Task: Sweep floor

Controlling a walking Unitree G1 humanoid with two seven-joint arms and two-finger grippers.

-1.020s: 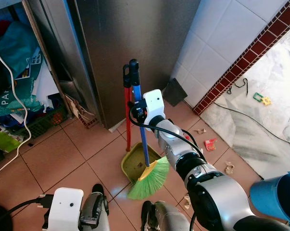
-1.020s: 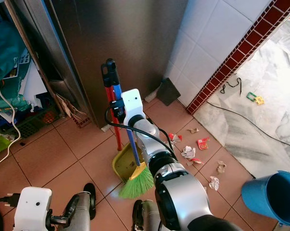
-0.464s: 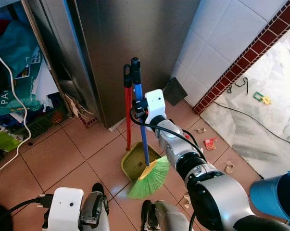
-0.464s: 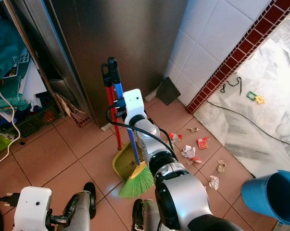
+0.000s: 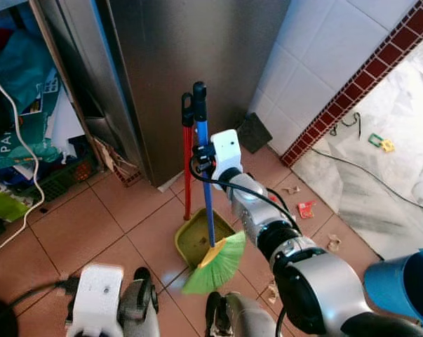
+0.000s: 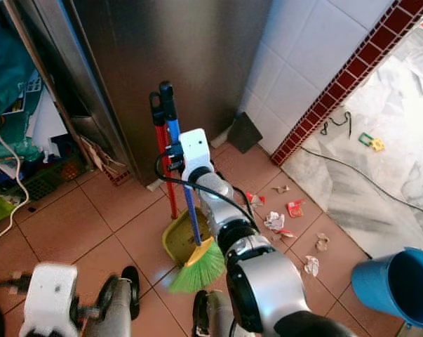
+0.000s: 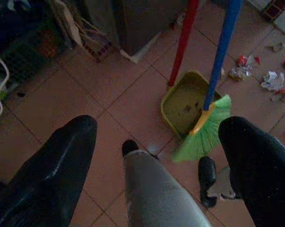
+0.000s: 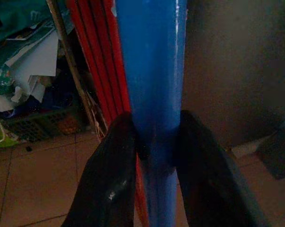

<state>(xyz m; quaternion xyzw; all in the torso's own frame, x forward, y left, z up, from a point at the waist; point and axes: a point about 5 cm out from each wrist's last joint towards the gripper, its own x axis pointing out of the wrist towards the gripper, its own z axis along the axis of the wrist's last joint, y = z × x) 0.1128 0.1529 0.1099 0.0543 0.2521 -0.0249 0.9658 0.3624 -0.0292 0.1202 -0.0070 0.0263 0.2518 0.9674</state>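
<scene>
Right wrist view: my right gripper [image 8: 154,142] clamps the broom's [image 5: 210,203] blue handle. Green bristles rest at the yellow dustpan's [image 5: 193,242] five o'clock edge. My left gripper [image 7: 156,156] hangs low, fingers apart.

I see one broom [image 5: 210,232], one dustpan [image 5: 197,242], one blue bucket [image 6: 397,284], and many paper scraps [image 6: 276,222].
</scene>
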